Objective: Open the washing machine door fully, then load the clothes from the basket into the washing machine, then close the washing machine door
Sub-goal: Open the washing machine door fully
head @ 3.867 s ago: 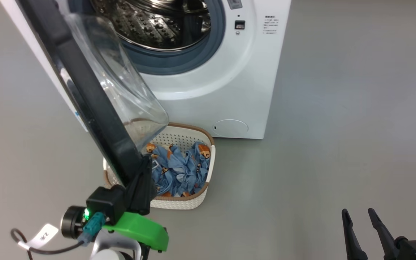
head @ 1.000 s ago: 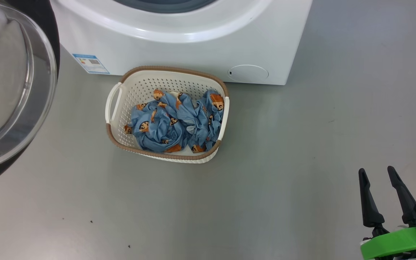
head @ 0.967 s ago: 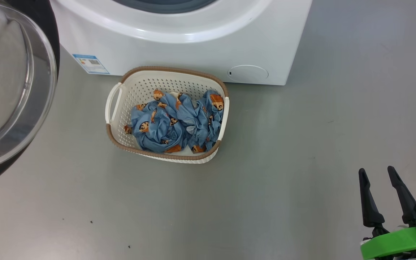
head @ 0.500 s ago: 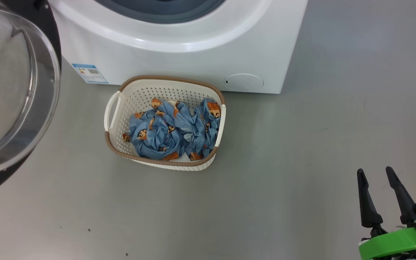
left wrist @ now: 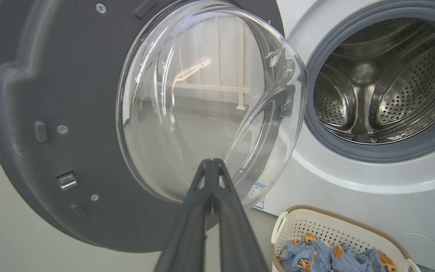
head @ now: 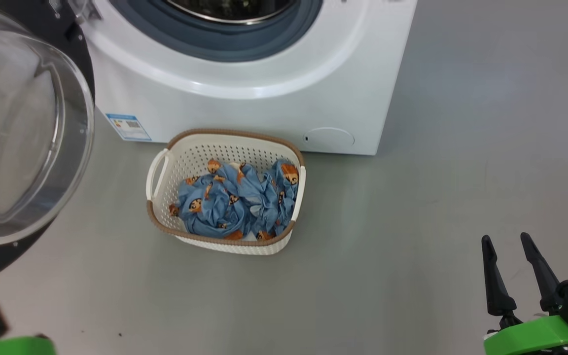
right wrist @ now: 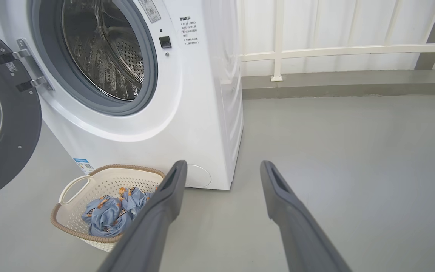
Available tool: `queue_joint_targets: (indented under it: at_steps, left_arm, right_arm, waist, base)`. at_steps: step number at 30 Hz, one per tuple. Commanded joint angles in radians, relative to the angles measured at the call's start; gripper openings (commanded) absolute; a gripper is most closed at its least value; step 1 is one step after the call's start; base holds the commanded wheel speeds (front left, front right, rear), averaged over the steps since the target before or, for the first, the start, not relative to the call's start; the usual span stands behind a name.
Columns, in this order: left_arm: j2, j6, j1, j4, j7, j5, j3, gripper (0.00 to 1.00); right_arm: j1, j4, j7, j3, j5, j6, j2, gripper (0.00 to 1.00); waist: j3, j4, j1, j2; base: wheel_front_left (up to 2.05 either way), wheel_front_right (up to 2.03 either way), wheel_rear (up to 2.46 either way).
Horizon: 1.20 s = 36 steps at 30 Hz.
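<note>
Washing machine door (left wrist: pixel 51 94) swung wide open at the left of the washing machine (head: pixel 264 108), glass bowl facing out, steel drum (left wrist: pixel 376 94) exposed. Basket (head: pixel 234 132) sits on the grey floor (head: pixel 387 271) just in front of the machine, below the opening. The clothes (head: pixel 234 199) are bunched inside it, toward its right side. Left end effector (left wrist: pixel 212 162) closed, holding nothing, tips in front of the door glass, contact unclear. Right end effector (head: pixel 505 238) open and empty, well above the floor, well right of the basket.

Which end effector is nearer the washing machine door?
Left. The left end effector, shut, points at the washing machine door from close by; the right end effector, open, hovers well to its right.
</note>
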Motion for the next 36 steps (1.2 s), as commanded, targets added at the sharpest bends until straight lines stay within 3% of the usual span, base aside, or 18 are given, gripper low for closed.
queue_joint_targets:
  at_steps: [1,9,10,12,14,36]
  left_arm:
    - [0.021,-0.021,0.009,-0.042,-0.008,0.011,0.013,0.0]
    - [-0.019,-0.059,0.096,-0.118,0.006,0.034,-0.131,0.0]
    - [-0.02,-0.062,0.101,-0.12,0.012,0.036,-0.145,0.29]
    - [-0.023,-0.071,0.106,-0.121,0.027,0.033,-0.172,0.48]
    - [-0.024,-0.079,0.105,-0.118,0.041,0.035,-0.193,0.98]
    - [-0.021,-0.084,0.101,-0.057,0.085,0.032,-0.275,1.0]
  right_arm:
    - [0.014,-0.028,-0.012,0.023,-0.011,0.006,-0.005,1.0]
    - [0.037,-0.026,-0.012,0.044,-0.018,0.006,0.005,1.0]
    - [0.04,-0.025,-0.012,0.046,-0.019,0.006,0.007,1.0]
    - [0.045,-0.025,-0.012,0.053,-0.02,0.006,0.009,1.0]
    - [0.05,-0.026,-0.012,0.059,-0.022,0.006,0.01,1.0]
    - [0.093,-0.026,-0.012,0.097,-0.035,0.006,0.017,1.0]
  waist:
    - [-0.021,0.001,0.0,-0.0001]
    - [-0.075,-0.023,0.0,-0.0001]
    - [-0.081,-0.028,0.0,-0.0001]
    - [-0.092,-0.04,0.0,-0.0001]
    - [-0.102,-0.054,0.0,-0.0001]
    - [-0.199,-0.202,0.0,-0.0001]
  base:
    - [0.0,0.0,0.0]
    - [0.0,0.0,0.0]
    - [0.0,0.0,0.0]
    - [0.0,0.0,0.0]
    - [0.0,0.0,0.0]
    - [0.0,0.0,0.0]
